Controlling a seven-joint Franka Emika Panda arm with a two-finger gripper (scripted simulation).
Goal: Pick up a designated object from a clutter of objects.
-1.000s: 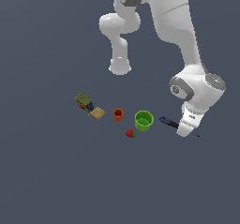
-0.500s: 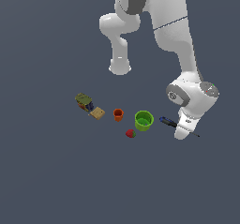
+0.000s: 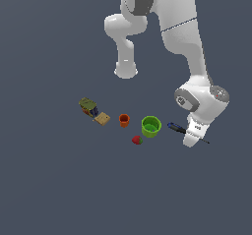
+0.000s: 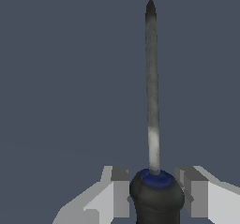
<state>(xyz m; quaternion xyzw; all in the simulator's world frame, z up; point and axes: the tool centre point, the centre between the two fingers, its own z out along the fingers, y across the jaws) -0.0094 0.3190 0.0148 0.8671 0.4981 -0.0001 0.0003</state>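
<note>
Blue and black, the handle of the screwdriver (image 4: 156,195) fills the space between the two pale fingers (image 4: 117,190) of the gripper (image 4: 154,190) in the wrist view; the fingers are closed against the handle, one on each side, so they are pinching it; the thin dark shaft runs straight away from the handle across the bare grey floor (image 4: 56,78).

In the exterior view the gripper (image 3: 193,139) is low over the floor, covering the middle of the screwdriver (image 3: 175,127); the handle shows toward the exterior view's left, the shaft tip toward its right; just beside the handle stands the green cup (image 3: 150,126); the strawberry (image 3: 137,140) lies near it; farther along come the orange cup (image 3: 124,120), the tan block (image 3: 102,119) and the olive-and-blue box (image 3: 88,106); the white arm (image 3: 182,37) rises behind.
</note>
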